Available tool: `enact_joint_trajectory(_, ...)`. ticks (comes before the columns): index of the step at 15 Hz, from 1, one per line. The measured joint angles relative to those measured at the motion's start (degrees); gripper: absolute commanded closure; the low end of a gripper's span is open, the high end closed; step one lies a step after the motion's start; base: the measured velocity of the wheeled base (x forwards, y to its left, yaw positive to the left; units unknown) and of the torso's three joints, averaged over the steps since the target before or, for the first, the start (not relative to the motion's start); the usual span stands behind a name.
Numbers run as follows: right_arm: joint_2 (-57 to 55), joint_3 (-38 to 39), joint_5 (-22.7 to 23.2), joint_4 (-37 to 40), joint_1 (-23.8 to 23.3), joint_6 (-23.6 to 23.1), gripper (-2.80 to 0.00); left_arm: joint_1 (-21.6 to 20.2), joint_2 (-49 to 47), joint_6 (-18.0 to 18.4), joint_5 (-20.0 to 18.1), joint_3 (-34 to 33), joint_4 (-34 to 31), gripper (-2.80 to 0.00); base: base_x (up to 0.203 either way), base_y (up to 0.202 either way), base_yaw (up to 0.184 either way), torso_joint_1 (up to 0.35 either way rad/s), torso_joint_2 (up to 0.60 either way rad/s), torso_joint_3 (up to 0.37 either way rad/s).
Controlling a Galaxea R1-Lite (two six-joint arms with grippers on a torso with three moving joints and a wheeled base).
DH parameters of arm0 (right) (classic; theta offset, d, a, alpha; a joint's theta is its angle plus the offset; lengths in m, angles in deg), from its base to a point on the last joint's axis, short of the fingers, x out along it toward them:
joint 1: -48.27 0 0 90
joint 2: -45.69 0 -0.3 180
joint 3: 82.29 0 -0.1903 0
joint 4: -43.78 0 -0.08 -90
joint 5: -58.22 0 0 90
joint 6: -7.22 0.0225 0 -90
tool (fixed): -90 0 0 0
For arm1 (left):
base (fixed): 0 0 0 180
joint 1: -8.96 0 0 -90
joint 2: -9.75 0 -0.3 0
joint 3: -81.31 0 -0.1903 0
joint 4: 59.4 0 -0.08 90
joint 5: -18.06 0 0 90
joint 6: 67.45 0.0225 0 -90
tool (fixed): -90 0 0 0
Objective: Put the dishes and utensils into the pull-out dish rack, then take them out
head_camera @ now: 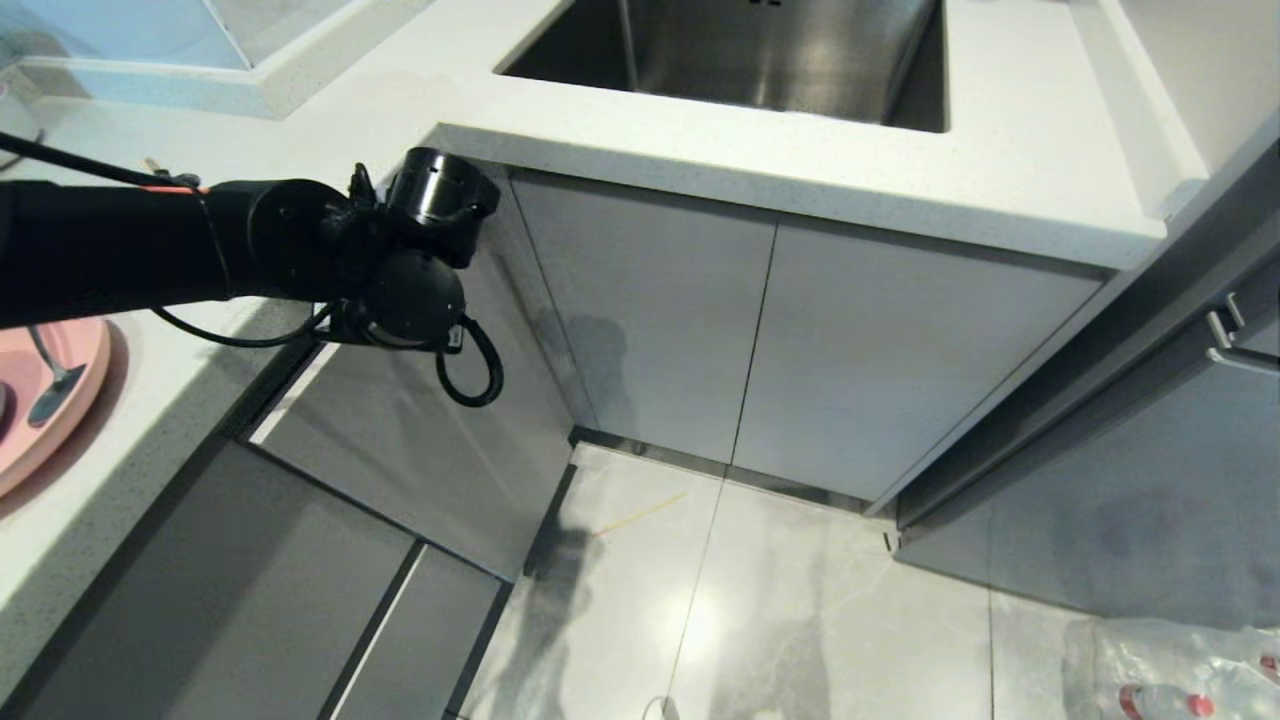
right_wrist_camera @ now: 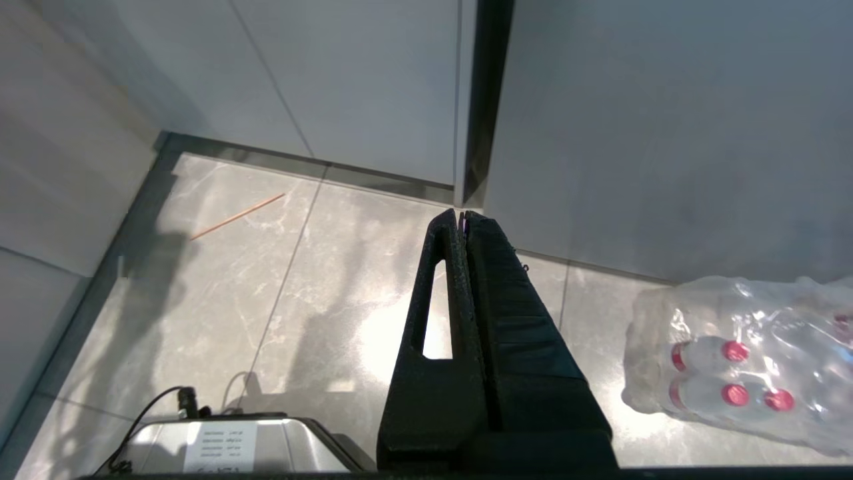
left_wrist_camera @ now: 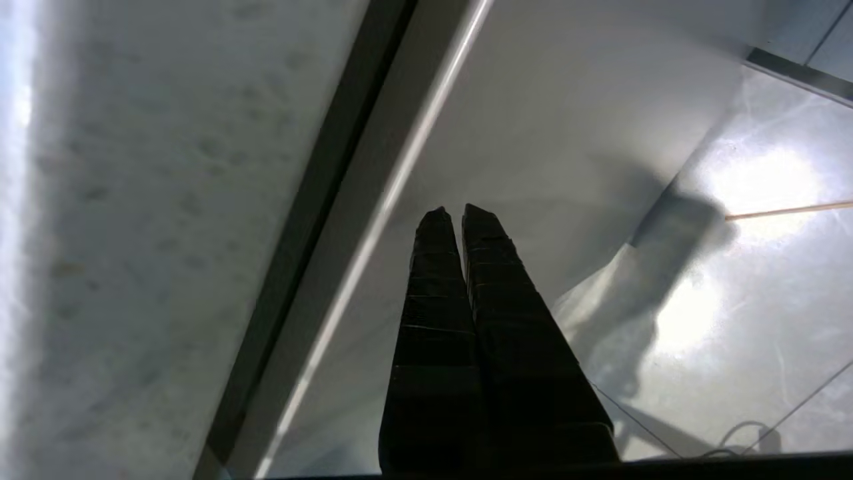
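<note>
No brand or legible writing anywhere; a white label (right_wrist_camera: 220,445) on the robot's own base carries print too small to read, and only the right wrist view shows it. Landmark: the white counter (head_camera: 800,190) with its steel sink (head_camera: 740,50). At the counter's far left edge in the head view sits the pink plate (head_camera: 60,420), a slim silver utensil (head_camera: 48,385) lying on it, both cut off by the frame. Just right of the plate, the left arm (head_camera: 200,250) reaches across the counter's front edge, wrist at the corner by the grey cabinet fronts; its fingers are hidden in the head view. The left wrist view supplies them: left gripper (left_wrist_camera: 460,213) with its two black fingers pressed together, nothing between them, pointing down along the drawer front just below the counter lip. The plate lies behind that gripper, up on the counter, apart from it. On the floor tiles below the counter, near the cabinet corner, lies one thin wooden chopstick (head_camera: 640,513), seen in all three views and well apart from both grippers. Right wrist view only: right gripper (right_wrist_camera: 462,217), fingers closed on nothing, hanging over the floor in front of the cabinets, with a shrink-wrapped pack of bottles (right_wrist_camera: 740,360) with red caps to its right. The drawer by the left gripper is partly pulled out.
</note>
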Motion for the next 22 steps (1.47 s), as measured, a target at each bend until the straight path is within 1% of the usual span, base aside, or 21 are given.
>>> enact_joint_trajectory(2, 0.0, 0.0, 0.0, 0.0, 0.0, 0.0, 0.0, 0.7, 0.2, -0.1, -0.1, 0.1, 0.0, 0.0, 0.0, 0.0, 0.0, 0.0, 0.0, 0.0)
enact_joint_trajectory(5, 0.0, 0.0, 0.0, 0.0, 0.0, 0.0, 0.0, 4.6, 0.9, -0.2, -1.3, -1.5, 0.1, 0.0, 0.0, 0.0, 0.0, 0.0, 0.0, 0.0)
enact_joint_trajectory(8, 0.0, 0.0, 0.0, 0.0, 0.0, 0.0, 0.0, 8.9, 2.1, -0.6, -4.7, -3.2, 0.2, 0.0, 0.0, 0.0, 0.0, 0.0, 0.0, 0.0)
enact_joint_trajectory(11, 0.0, 0.0, 0.0, 0.0, 0.0, 0.0, 0.0, 12.1, 5.3, -1.2, -9.7, -4.1, 0.4, 0.0, 0.0, 0.0, 0.0, 0.0, 0.0, 0.0)
enact_joint_trajectory(13, 0.0, 0.0, 0.0, 0.0, 0.0, 0.0, 0.0, 12.4, 9.9, -1.3, -14.9, -4.6, 0.3, 0.0, 0.0, 0.0, 0.0, 0.0, 0.0, 0.0)
enact_joint_trajectory(14, 0.0, 0.0, 0.0, 0.0, 0.0, 0.0, 0.0, 11.9, 13.1, -1.2, -17.7, -5.0, 0.2, 0.0, 0.0, 0.0, 0.0, 0.0, 0.0, 0.0)
enact_joint_trajectory(16, 0.0, 0.0, 0.0, 0.0, 0.0, 0.0, 0.0, 10.4, 20.5, -0.7, -22.1, -6.1, 0.2, 0.0, 0.0, 0.0, 0.0, 0.0, 0.0, 0.0)
enact_joint_trajectory(17, 0.0, 0.0, 0.0, 0.0, 0.0, 0.0, 0.0, 8.8, 24.9, -0.1, -23.7, -7.1, 0.2, 0.0, 0.0, 0.0, 0.0, 0.0, 0.0, 0.0)
enact_joint_trajectory(18, 0.0, 0.0, 0.0, 0.0, 0.0, 0.0, 0.0, 6.1, 29.7, 0.7, -25.7, -8.5, 0.2, 0.0, 0.0, 0.0, 0.0, 0.0, 0.0, 0.0)
enact_joint_trajectory(19, 0.0, 0.0, 0.0, 0.0, 0.0, 0.0, 0.0, 1.8, 34.5, 1.7, -28.5, -10.3, 0.2, 0.0, 0.0, 0.0, 0.0, 0.0, 0.0, 0.0)
enact_joint_trajectory(20, 0.0, 0.0, 0.0, 0.0, 0.0, 0.0, 0.0, -3.1, 39.3, 2.9, -32.2, -12.2, 0.1, 0.0, 0.0, 0.0, 0.0, 0.0, 0.0, 0.0)
enact_joint_trajectory(21, 0.0, 0.0, 0.0, 0.0, 0.0, 0.0, 0.0, -8.0, 44.5, 4.2, -36.8, -14.4, 0.1, 0.0, 0.0, 0.0, 0.0, 0.0, 0.0, 0.0)
enact_joint_trajectory(22, 0.0, 0.0, 0.0, 0.0, 0.0, 0.0, 0.0, -11.7, 49.9, 5.3, -41.3, -17.3, 0.1, 0.0, 0.0, 0.0, 0.0, 0.0, 0.0, 0.0)
